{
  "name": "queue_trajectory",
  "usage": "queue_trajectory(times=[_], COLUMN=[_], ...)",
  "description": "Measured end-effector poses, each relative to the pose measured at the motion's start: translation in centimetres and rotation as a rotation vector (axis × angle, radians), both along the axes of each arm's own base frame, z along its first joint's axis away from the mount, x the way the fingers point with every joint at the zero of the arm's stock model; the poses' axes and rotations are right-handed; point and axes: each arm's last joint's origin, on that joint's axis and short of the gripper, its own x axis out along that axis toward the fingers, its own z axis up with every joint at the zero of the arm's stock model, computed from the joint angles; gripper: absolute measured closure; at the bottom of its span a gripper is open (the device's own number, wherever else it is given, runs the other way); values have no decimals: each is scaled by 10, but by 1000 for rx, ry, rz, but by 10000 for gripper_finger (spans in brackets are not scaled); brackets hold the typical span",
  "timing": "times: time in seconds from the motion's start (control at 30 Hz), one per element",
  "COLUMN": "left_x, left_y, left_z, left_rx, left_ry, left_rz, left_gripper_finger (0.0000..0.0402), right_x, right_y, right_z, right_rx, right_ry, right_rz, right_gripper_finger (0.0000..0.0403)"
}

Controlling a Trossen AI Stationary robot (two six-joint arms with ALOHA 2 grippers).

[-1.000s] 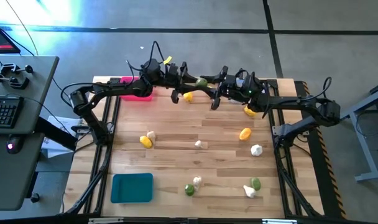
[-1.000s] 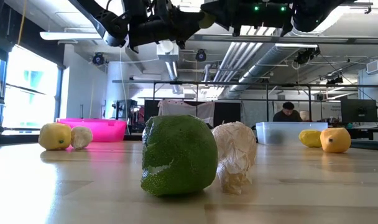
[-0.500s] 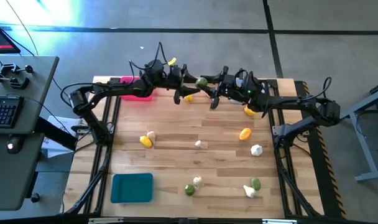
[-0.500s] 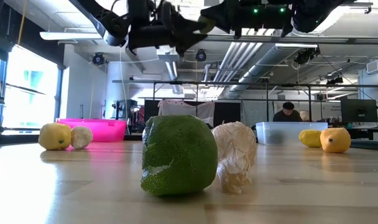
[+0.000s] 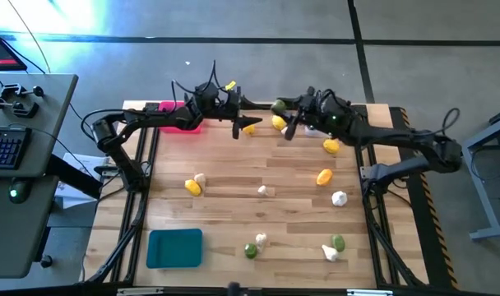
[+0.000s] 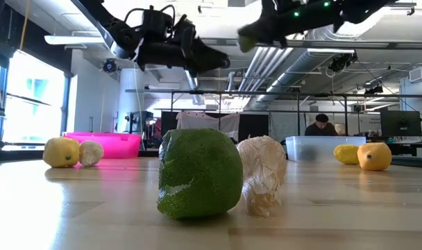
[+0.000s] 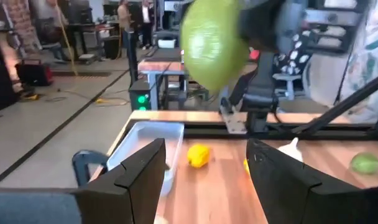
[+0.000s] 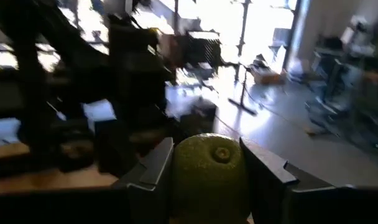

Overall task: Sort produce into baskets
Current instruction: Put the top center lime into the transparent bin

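A wooden table (image 5: 233, 177) stands on grey floor, a desk (image 5: 24, 164) to its left. The pink bin (image 5: 178, 117) is half hidden under the left arm; the clear bin (image 6: 323, 147) shows behind, the teal bin (image 5: 174, 248) nearest. Left gripper (image 5: 240, 122) hangs with fingers apart, beside the pink bin. Right gripper (image 8: 207, 163) clamps a lime (image 8: 207, 168) aloft. Two limes, five lemons, five garlics lie loose.

A green lime (image 5: 278, 106) sits pinched in the right hand (image 8: 206, 163), high above the worktop's (image 5: 258, 168) far edge. Lemons, limes and garlic bulbs lie scattered below; the pink basket (image 5: 181, 123), clear basket (image 6: 325, 147) and teal basket (image 5: 174, 247) stand apart.
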Motion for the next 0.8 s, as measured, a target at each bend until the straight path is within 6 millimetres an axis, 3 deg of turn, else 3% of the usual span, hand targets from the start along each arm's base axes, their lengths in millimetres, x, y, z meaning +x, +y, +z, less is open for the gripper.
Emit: queue_trajectory(times=[0.2, 0.47, 0.8], left_x=[-6, -14, -16], left_y=[1, 1, 3], left_z=[-12, -27, -29], left_rx=[-8, -9, -11], left_ry=[32, 59, 62], left_rz=[17, 27, 35], left_gripper_finger=[193, 193, 193], right_x=[-34, -73, -86], right_y=[-15, -51, -97], right_z=[-12, -43, -87], right_rx=[180, 452, 575], right_ry=[195, 392, 548], right_rz=[-250, -529, -698], right_gripper_finger=[274, 274, 275])
